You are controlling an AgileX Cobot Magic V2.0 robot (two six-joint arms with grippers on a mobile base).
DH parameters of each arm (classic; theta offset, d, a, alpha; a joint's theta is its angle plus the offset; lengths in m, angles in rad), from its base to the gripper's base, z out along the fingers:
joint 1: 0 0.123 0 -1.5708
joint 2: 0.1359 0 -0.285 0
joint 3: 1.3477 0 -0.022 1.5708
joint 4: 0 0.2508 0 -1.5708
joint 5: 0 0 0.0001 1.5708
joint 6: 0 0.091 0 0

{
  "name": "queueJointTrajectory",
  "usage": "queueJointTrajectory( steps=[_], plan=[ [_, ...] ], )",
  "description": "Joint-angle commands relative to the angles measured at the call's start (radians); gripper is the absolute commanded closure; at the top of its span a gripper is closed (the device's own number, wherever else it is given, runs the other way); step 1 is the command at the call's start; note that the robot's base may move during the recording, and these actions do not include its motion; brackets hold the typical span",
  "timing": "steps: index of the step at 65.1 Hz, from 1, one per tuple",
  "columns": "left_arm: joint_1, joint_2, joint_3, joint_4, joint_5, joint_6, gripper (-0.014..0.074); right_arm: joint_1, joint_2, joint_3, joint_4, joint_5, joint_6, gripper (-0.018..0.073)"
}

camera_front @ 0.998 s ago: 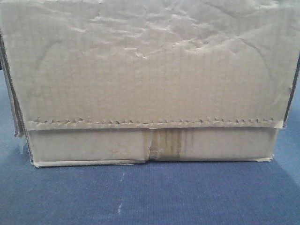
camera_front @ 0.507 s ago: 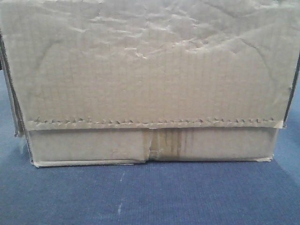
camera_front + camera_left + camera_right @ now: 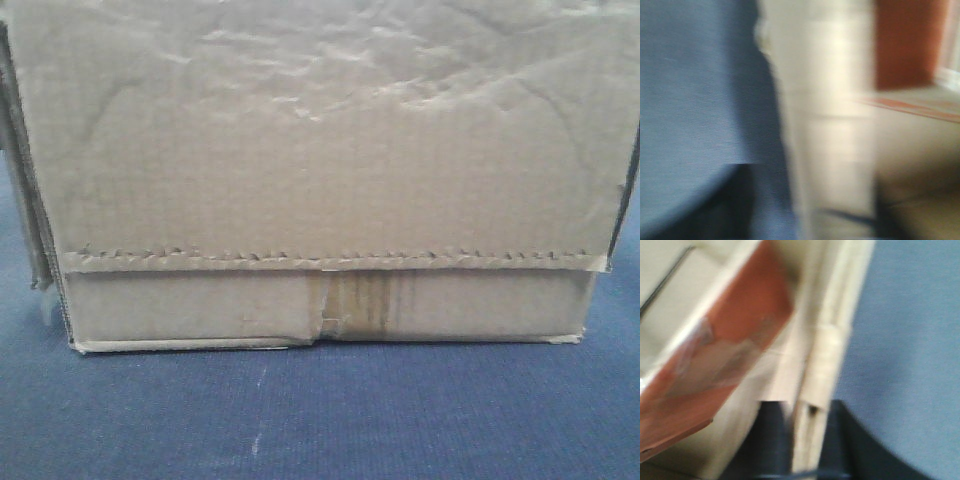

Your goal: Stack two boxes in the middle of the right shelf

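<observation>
A wide tan cardboard box point(image 3: 320, 150) with a wrinkled face and a saw-edged tape strip fills the front view. It rests on a blue surface point(image 3: 320, 420). In the blurred left wrist view, my left gripper point(image 3: 812, 210) straddles the box's upright wall point(image 3: 830, 125). Its dark fingers stand wide apart, with a strip of blue showing beside the left one. In the right wrist view, my right gripper point(image 3: 807, 445) is shut on the box's thin wall edge point(image 3: 825, 355). Only one box can be made out. The steel shelf is out of view.
A red-brown panel lies inside the box beside the right gripper, and a red-brown patch point(image 3: 905, 45) shows in the left wrist view. Blue surface lies outside the box on both sides point(image 3: 700, 100) point(image 3: 910, 340).
The box has barely moved in the front view. Its left edge stands about as far from the frame's edge as before.
</observation>
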Motion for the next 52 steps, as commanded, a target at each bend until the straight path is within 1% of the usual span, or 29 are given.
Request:
queueJointTrajectory(
  steps=[1, 9, 16, 30, 43, 52],
  plan=[
    [0.003, -0.004, -0.003, 0.032, 0.007, -0.009, 0.0706, -0.006, 0.000, -0.001, -0.026, 0.015, -0.011, 0.0713],
    [0.003, -0.007, -0.003, 0.032, 0.020, -0.013, 0.0708, -0.006, 0.000, -0.001, -0.026, 0.021, -0.011, 0.0713],
    [0.003, -0.014, -0.003, 0.047, 0.027, -0.040, 0.0708, -0.006, -0.005, -0.001, -0.026, 0.029, -0.011, 0.0713],
    [0.003, -0.081, -0.023, 0.051, 0.027, -0.058, 0.0708, -0.006, -0.058, -0.001, -0.026, 0.027, -0.011, 0.0713],
    [0.003, -0.145, -0.125, 0.051, 0.027, -0.058, 0.0708, -0.006, -0.143, -0.005, -0.026, -0.005, -0.011, 0.0713],
    [0.003, -0.185, -0.212, 0.051, 0.027, -0.058, 0.0708, -0.006, -0.196, -0.052, -0.026, -0.005, -0.011, 0.0713]
  ],
)
